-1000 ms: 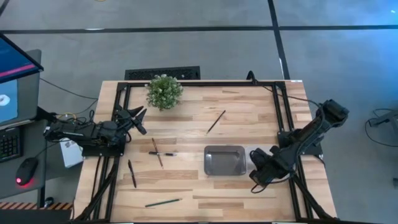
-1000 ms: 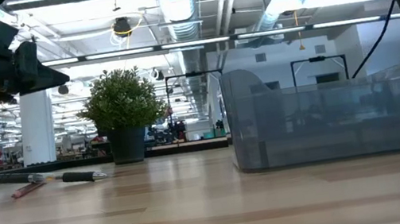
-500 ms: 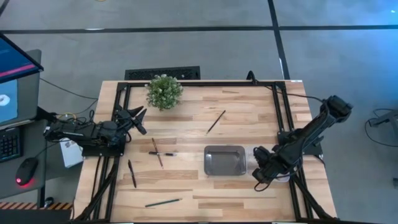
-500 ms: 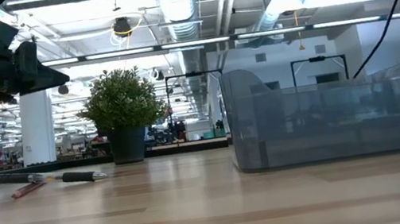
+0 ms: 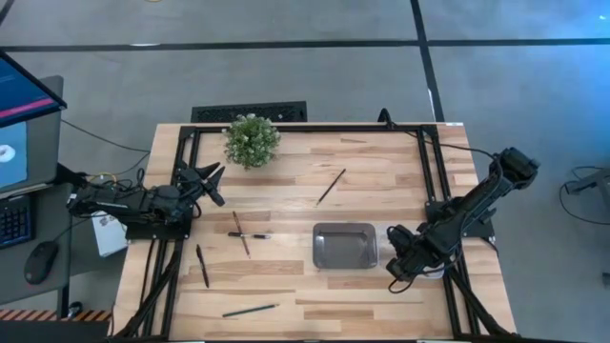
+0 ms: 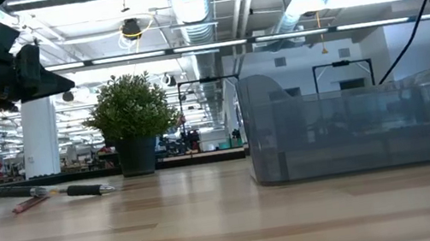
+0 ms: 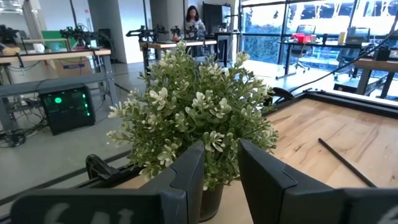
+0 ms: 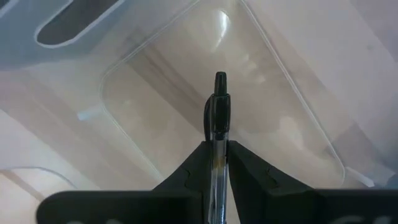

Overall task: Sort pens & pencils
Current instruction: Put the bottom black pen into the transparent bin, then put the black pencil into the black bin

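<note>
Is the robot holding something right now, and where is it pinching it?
Yes. The right gripper pinches a pen around its clear barrel, clip end poking out above a clear bin. The left gripper holds nothing.

left arm [image 5: 133,202]: black, jointed, cabled | right arm [image 5: 467,214]: black, jointed | jaws: dark, angular, matte

tray [image 5: 344,245] right of pens [image 5: 202,266] | plant [image 5: 252,140] behind

We see a light wooden table [image 5: 286,286] framed by dark rails. On it: a small potted plant [image 5: 252,140] near the far edge; a plastic tray [image 5: 344,245] right of centre; one pencil [image 5: 331,186] beyond the tray; a pencil crossed over a pen [image 5: 243,233] left of centre; a black pen [image 5: 202,266] near the left edge; a greenish pencil [image 5: 250,310] at the near edge.
</note>
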